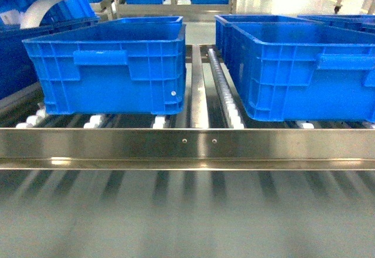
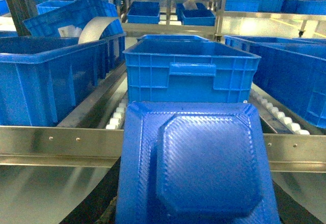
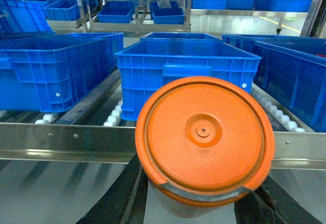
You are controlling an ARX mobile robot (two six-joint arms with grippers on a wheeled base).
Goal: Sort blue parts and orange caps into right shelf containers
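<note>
A square, flat blue part (image 2: 196,163) with a raised octagonal centre fills the lower left wrist view. My left gripper (image 2: 196,211) is shut on it, and dark fingers show on both sides of it. A round orange cap (image 3: 204,137) sits in my right gripper (image 3: 201,206), whose dark fingers (image 3: 109,198) flank it. Bright-blue ribbed crates stand on the roller shelf: one (image 1: 111,64) at left and one (image 1: 304,70) at right in the head view. One crate (image 2: 191,71) lies straight beyond the blue part, and another (image 3: 186,63) beyond the cap. Neither gripper shows in the head view.
A steel front rail (image 1: 187,143) crosses the shelf edge, with white rollers (image 1: 225,94) between the crates. More blue crates (image 2: 46,76) stand to the left and on racks (image 3: 135,10) behind. One tilted crate holds a curved white sheet (image 2: 97,28).
</note>
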